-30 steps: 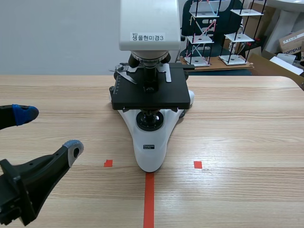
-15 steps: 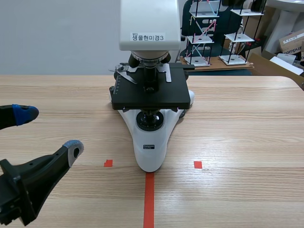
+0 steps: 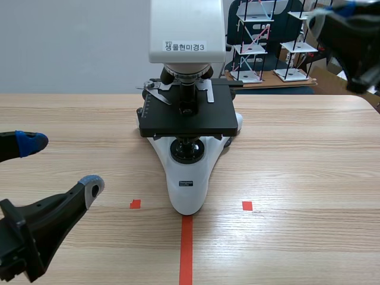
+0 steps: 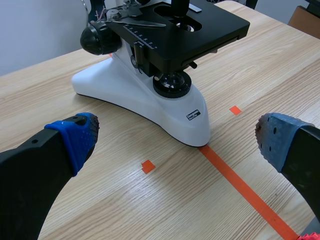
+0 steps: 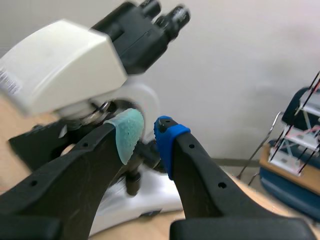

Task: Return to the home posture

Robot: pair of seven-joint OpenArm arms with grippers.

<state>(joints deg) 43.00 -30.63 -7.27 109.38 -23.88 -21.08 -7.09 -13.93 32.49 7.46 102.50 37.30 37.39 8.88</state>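
A white and black microscope [image 3: 187, 178] stands at the table's middle, on the end of an orange-red tape line. My left gripper [image 3: 61, 164] hovers low at the near left, open and empty, with its blue pad [image 3: 29, 142] and grey pad [image 3: 92, 185] wide apart. In the left wrist view the microscope's base [image 4: 145, 100] lies ahead of the left gripper [image 4: 177, 145]. My right arm [image 3: 351, 41] is raised at the far right. The right gripper [image 5: 149, 132] has its fingers nearly touching and nothing between them, level with the microscope's head [image 5: 60, 70].
A stack of small white shelves on black rods [image 3: 261, 41] stands behind the table at the back right, with cardboard boxes [image 3: 365, 53] beside it. Small tape squares [image 3: 135, 204] mark the table on both sides of the microscope's base.
The right arm has come into the scene view at the upper right; it was out of sight before. The left arm and the microscope have not moved.
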